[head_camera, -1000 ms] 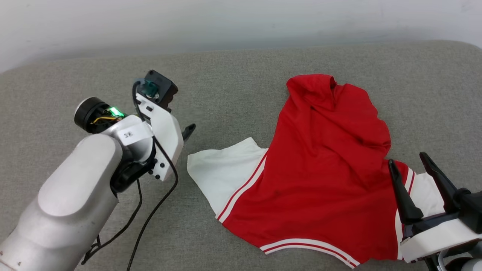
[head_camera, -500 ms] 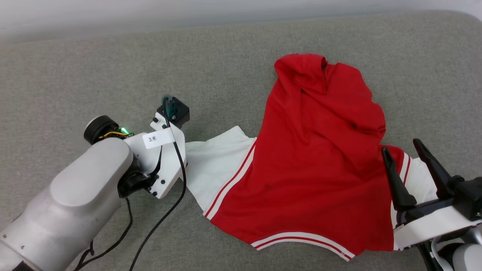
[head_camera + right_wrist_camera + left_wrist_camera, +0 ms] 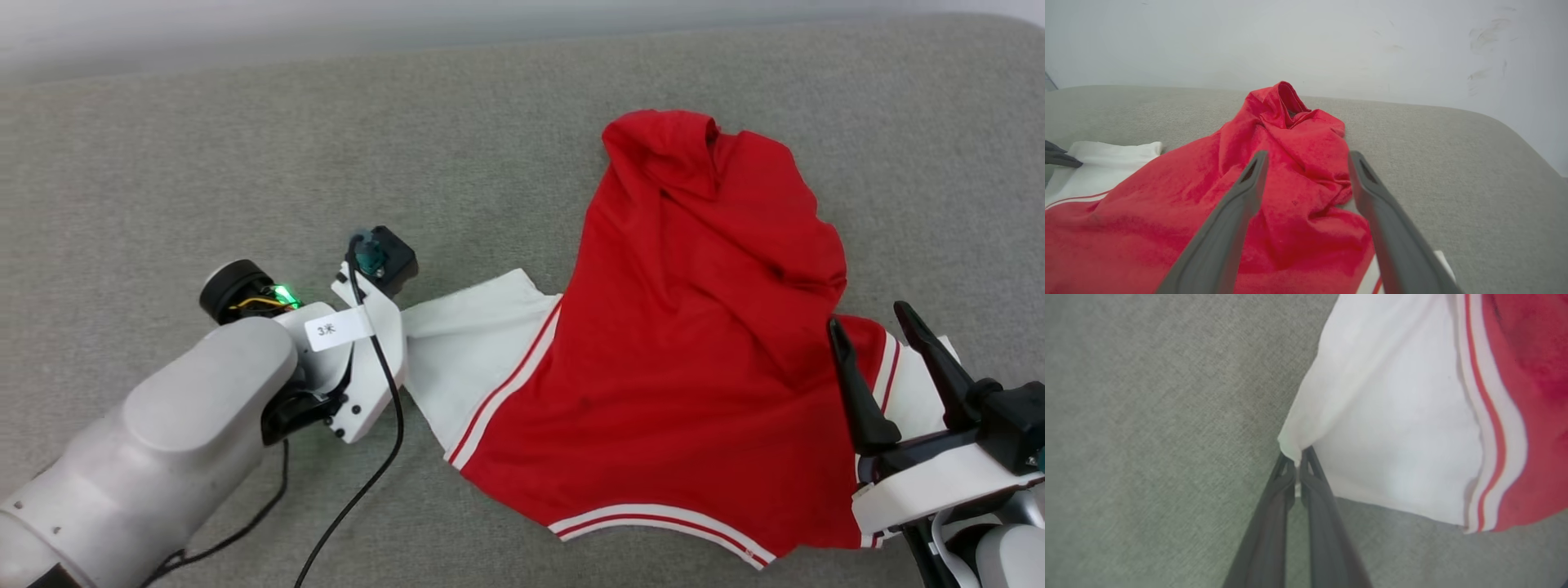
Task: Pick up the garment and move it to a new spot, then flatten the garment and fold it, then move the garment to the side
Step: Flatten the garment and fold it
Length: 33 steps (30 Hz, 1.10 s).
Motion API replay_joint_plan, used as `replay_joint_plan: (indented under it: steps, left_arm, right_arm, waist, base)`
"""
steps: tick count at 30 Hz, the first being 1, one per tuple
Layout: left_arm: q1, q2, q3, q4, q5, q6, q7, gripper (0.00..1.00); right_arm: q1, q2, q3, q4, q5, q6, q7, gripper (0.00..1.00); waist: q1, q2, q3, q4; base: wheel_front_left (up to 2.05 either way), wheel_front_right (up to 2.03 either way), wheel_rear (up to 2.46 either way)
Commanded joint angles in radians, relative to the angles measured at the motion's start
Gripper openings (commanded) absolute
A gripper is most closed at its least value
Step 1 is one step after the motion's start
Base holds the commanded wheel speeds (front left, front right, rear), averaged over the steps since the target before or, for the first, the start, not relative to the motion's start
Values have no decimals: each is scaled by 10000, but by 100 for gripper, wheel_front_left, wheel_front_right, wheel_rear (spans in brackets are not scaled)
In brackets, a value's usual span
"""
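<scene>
Red jersey-style T-shirt w/ white short sleeves (image 3: 694,351) lies crumpled on the grey woven-fabric tabletop (image 3: 204,147), right of ctr. Its far end is bunched into a raised fold. A red-and-white striped trim (image 3: 653,518) curves along its near edge.

Left end effector (image 3: 1298,457): the two dark fingers are pinched almost together, clamped on the outer corner of the shirt's white left-side sleeve (image 3: 1392,416). A small tuft of white cloth sits btwn the tips, and the sleeve draws to a point there. In the head view the white wrist housing covers those fingers, and the sleeve's left edge meets the housing. A black cable (image 3: 359,482) trails from the left arm across the near-left tabletop.

Right end effector (image 3: 867,317): fingers spread wide, nothing gripped btwn them. It sits at the shirt's near-right edge, over the red body where it meets the other white sleeve (image 3: 910,384). The tips don't touch the cloth. In the right wrist view the fingers frame the bunched red fabric, w/ a pale wall (image 3: 1290,41) beyond the far edge of the tabletop.
</scene>
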Motion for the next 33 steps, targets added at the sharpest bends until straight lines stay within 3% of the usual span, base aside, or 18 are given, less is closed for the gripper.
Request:
replay_joint_plan:
  steps: [1, 7, 19, 24, 30, 31, 33]
  left_arm:
    - [-44, 178, -12, 110, 25, 27, -234, 0]
    - [273, 742, 437, 89, -328, 159, -1290, 0]
    - [2029, 2431, 1311, 37, -1673, 1238, -1771, 0]
    - [2696, 2464, 1437, 704, -2175, 1356, -1938, 0]
    - [2988, 2038, 1517, 1297, -2319, 1307, -2491, 0]
    - [2996, 1974, 1537, 1344, -2302, 1299, -2648, 18]
    - [2929, 1909, 1613, 1406, -2121, 1430, -3124, 100]
  right_arm:
    - [15, 16, -17, 23, -2, -11, -66, 100]
    - [322, -14, -133, 85, -27, -11, 3, 100]
    - [703, -145, -433, 258, -66, -11, 183, 100]
    - [693, -192, -445, 305, -82, -11, 300, 100]
    - [709, -301, -445, 332, 11, -11, 436, 100]
    - [756, -330, -452, 320, 55, -11, 506, 100]
    - [818, -421, -460, 194, 151, -11, 687, 100]
  waist:
    - [0, 0, -174, 168]
    - [0, 0, -652, 539]
    - [0, 0, -992, 723]
    - [0, 0, -952, 615]
    - [0, 0, -1037, 558]
    - [0, 0, -1085, 564]
    - [0, 0, -1190, 575]
  base:
    - [0, 0, 0]
    - [0, 0, 0]
    - [0, 0, 0]
    - [0, 0, 0]
    - [0, 0, 0]
    - [0, 0, 0]
    - [0, 0, 0]
